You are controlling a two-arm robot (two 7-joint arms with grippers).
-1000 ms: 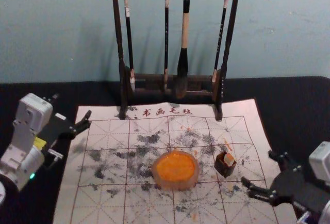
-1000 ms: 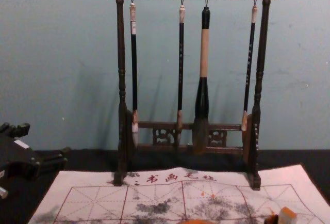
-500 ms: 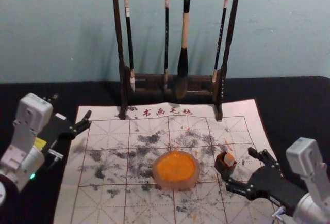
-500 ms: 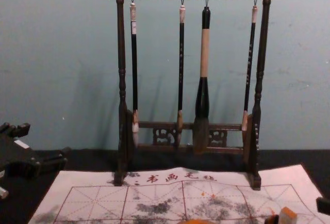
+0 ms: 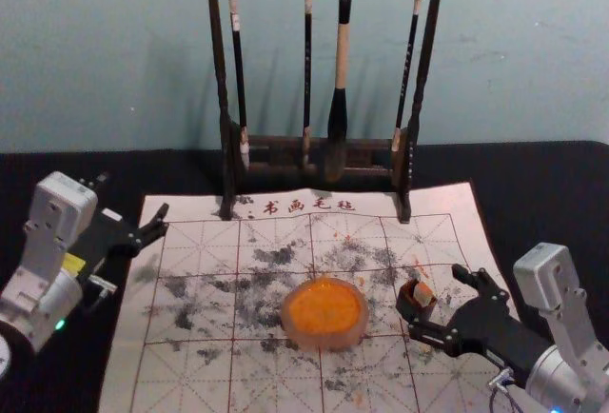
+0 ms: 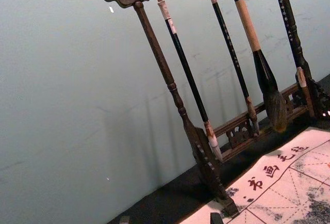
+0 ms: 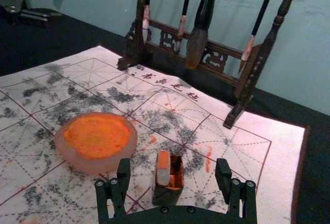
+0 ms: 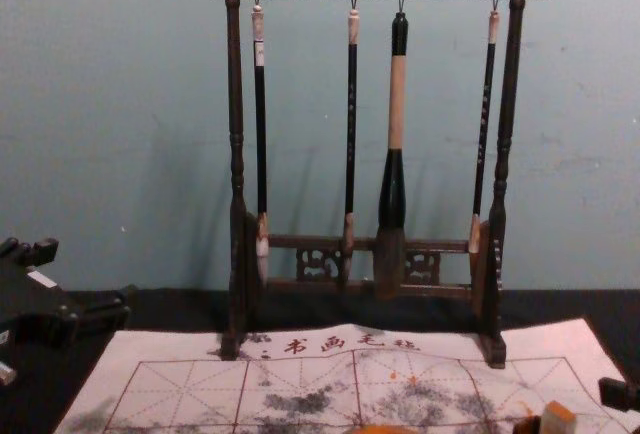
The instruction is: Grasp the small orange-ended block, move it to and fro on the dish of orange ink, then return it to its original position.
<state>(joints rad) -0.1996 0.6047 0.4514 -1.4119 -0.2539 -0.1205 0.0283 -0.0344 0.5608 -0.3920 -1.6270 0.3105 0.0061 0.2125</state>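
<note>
White gridded mat [image 5: 186, 384], bluish wall [image 5: 114, 51].

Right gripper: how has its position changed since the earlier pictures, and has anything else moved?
The right gripper moved to the robot's left, closer to the dark box holding the block, fingers open. Nothing was grasped or released. Box, block, ink dish and left gripper stayed put.

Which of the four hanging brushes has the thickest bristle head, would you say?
The third brush from the left in the chest view, alone in having a tan handle section.
</note>
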